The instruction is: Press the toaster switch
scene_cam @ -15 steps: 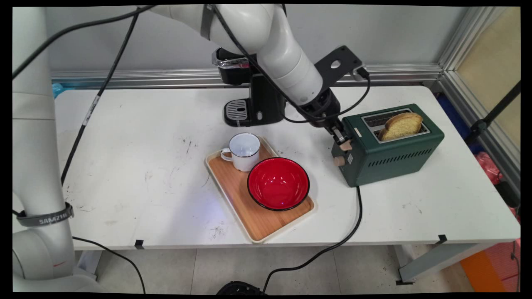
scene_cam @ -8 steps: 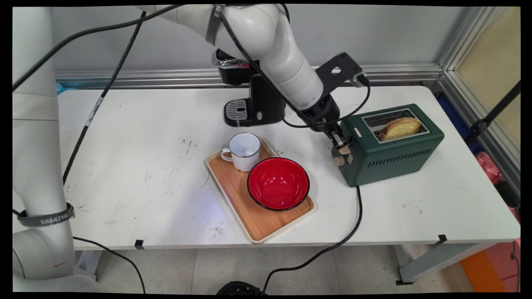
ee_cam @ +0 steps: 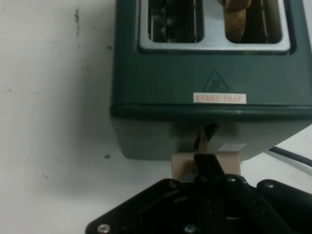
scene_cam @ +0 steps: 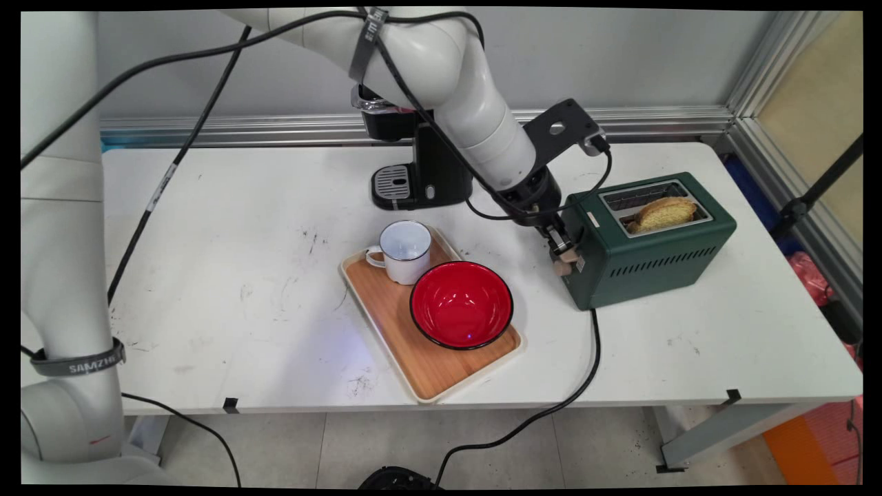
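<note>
The gripper has pushed the toaster's wooden lever lower down its end face, and the bread slice has sunk deeper into its slot.

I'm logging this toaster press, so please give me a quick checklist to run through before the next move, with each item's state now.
1. Gripper on the toaster's lever: ok, the closed fingers rest on top of the beige lever in the hand view.
2. Lever fully down: cannot tell; it sits low on the green toaster, close above the knob.
3. Bread slice seated in its slot: ok, sunk low, only the top shows.
4. Second slot: ok, nothing in it.
5. Power cord: ok, it runs off the table's near edge, away from the gripper.
6. Wooden tray with white mug and red bowl: ok, apart from the toaster.
</note>
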`<state>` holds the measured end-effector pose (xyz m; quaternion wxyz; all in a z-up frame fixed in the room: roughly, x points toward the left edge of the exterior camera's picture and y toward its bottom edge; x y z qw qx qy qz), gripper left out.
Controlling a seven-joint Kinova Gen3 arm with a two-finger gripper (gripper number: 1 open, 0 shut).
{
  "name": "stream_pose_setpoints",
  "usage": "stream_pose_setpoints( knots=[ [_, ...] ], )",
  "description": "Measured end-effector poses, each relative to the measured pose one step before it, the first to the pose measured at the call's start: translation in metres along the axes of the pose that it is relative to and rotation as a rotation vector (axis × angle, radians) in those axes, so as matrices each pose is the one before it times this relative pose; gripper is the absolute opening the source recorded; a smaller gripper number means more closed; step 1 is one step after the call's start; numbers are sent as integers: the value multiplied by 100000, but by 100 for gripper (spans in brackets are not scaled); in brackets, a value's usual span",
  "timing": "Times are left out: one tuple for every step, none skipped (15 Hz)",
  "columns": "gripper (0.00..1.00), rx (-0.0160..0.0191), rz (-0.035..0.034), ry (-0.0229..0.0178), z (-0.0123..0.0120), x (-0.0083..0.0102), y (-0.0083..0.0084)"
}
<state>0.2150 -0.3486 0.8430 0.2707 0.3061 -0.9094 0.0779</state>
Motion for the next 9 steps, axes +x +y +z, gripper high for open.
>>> stream_pose_setpoints(
  knots=[
    [0,-34,73,-196,117,-24,-4],
    [0,-33,90,-237,157,-28,-1],
    [0,-16,90,-167,117,-18,-6],
    [0,2,60,-159,109,-21,-17],
    [0,-8,76,-164,125,-18,-23],
    [0,-53,91,-170,112,-29,-2],
    [0,-54,53,-140,89,-28,-5],
    [0,-41,37,-100,57,-20,-3],
    [0,-50,77,-122,76,-20,0]
  ],
)
